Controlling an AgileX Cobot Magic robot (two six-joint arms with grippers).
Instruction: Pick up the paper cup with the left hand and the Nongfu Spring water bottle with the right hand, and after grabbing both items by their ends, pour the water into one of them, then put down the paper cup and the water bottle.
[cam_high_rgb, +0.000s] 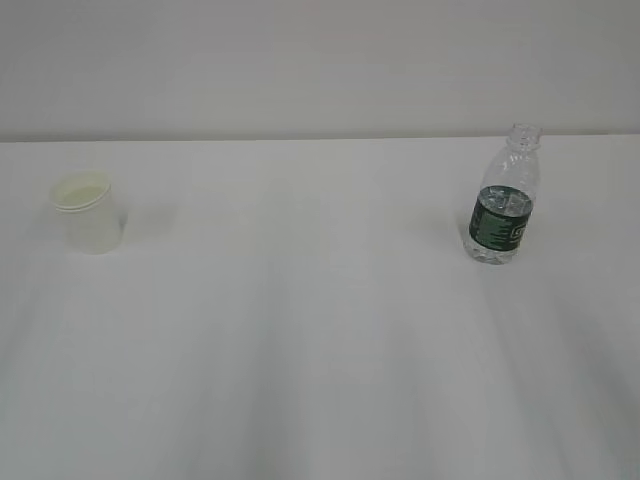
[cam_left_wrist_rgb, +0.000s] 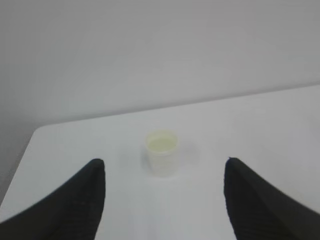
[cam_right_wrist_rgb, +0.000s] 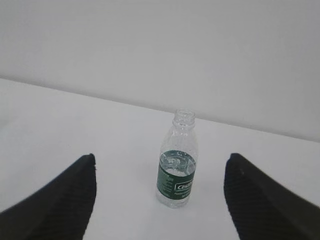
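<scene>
White paper cup (cam_high_rgb: 88, 212) upright at left of the white desk (cam_high_rgb: 320, 340), capless Nongfu Spring water bottle (cam_high_rgb: 503, 196) upright at right, left end effector (cam_left_wrist_rgb: 164, 200) fingers apart, right end effector (cam_right_wrist_rgb: 159, 200) likewise, both empty.

A white table (cam_high_rgb: 320, 380) meets a pale wall (cam_high_rgb: 320, 60).

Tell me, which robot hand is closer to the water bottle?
The right. Its open gripper faces the water bottle, which stands upright ahead between the jaws. The left gripper faces the paper cup instead, far across the table.
</scene>
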